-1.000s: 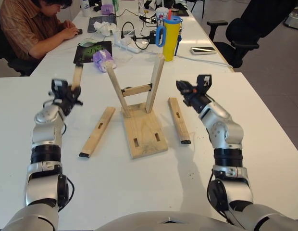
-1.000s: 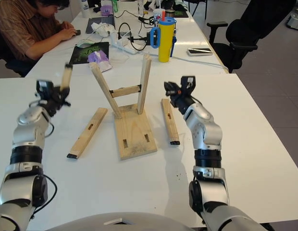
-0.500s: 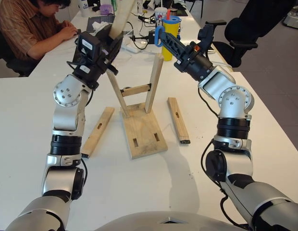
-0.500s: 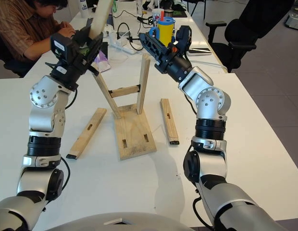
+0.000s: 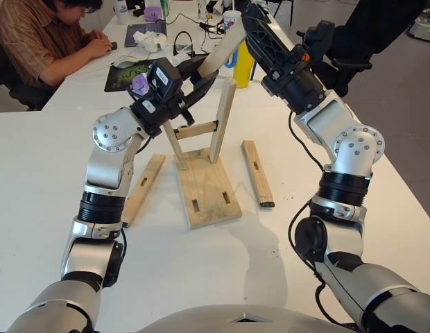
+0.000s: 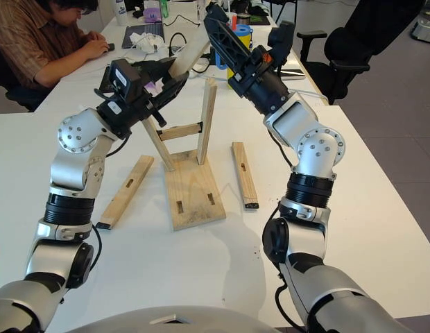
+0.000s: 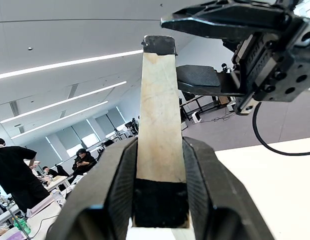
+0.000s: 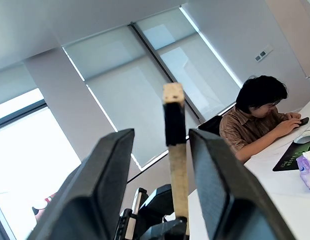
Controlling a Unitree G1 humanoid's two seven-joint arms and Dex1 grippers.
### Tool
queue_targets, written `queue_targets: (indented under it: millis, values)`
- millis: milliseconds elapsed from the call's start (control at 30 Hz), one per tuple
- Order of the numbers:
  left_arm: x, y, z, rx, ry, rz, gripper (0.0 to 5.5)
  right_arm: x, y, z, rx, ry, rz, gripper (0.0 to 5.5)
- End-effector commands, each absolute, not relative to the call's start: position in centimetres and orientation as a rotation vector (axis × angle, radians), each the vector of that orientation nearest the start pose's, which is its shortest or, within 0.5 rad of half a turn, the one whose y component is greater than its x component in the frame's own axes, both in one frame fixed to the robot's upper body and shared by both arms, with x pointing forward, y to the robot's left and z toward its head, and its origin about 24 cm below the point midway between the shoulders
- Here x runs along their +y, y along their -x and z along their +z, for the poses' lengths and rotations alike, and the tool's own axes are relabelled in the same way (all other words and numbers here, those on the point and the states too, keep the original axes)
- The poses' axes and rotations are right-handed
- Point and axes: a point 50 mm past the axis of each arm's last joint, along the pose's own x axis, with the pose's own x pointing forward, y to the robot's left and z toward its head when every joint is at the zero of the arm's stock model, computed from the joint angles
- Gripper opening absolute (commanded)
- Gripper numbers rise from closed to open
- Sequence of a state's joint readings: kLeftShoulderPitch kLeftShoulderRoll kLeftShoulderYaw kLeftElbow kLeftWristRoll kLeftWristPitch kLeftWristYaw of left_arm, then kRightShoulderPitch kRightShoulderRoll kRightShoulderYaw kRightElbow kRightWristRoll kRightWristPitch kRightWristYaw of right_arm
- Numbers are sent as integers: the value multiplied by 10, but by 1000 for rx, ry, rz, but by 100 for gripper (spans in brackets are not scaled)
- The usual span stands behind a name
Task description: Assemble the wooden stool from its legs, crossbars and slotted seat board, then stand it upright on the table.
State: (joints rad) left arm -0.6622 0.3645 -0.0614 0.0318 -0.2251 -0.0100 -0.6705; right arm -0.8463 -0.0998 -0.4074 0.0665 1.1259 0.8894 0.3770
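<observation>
**Raised crossbar gripped by one pincer, its tip between the other's fingers**

A wooden crossbar [image 5: 219, 54] is held in the air above the table [image 5: 35, 173]. The left pincer [image 5: 200, 73] is clamped on its lower part, with one finger pressed against each flat side. The crossbar slants up and away from that pincer. Its dark-capped tip lies between the spread fingers [image 8: 107, 170] of the right pincer [image 8: 160, 134], which stands open around the tip. Whether either pad touches the wood cannot be told.

Below both pincers, the slotted seat board [image 5: 209, 194] lies flat on the table. Two legs [image 5: 224, 118] stand in it, leaning away from each other and joined by a crossbar [image 5: 196, 130]. Two slots nearer the robot are unfilled.

A loose slotted piece [image 5: 140, 189] lies flat below and outside the left pincer. Another [image 5: 258, 173] lies below the right pincer, beside the board.

A small white label [image 5: 159, 78] sits on the left pincer's housing, its print too small to read.
</observation>
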Motion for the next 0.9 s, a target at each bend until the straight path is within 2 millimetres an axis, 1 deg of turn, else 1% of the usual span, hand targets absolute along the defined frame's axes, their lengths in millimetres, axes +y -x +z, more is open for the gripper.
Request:
queue_targets:
  millis: [33,233,300,467,533,567,667,733,800,867,900]
  values:
    - [118,-317,223,-531,-387,-865,132,-119,-329,254,-192,-925,1025,173]
    - [120,-318,221,-524,-401,-845,132,-118,-333,251,-198,-936,989,87]
    - [120,-318,220,-523,-400,-843,132,-117,-333,250,-195,-934,983,49]
    - [120,-321,218,-506,-404,-814,132,-117,-335,246,-188,-908,957,46]
    - [119,-321,216,-489,-380,-829,132,-116,-336,243,-180,-880,935,46]
    - [117,-319,216,-493,-330,-846,169,-118,-338,239,-178,-827,892,45]
    - [115,-313,214,-470,-230,-889,205,-128,-340,223,-166,-731,770,44]
    - [118,-311,213,-458,-179,-885,239,-134,-340,211,-152,-741,706,44]
    - [125,-309,212,-450,-121,-856,269,-139,-336,203,-152,-807,673,44]
    - [134,-308,208,-426,-78,-825,301,-146,-329,194,-139,-803,623,44]
    - [138,-307,207,-423,-63,-808,305,-151,-323,186,-117,-764,581,44]
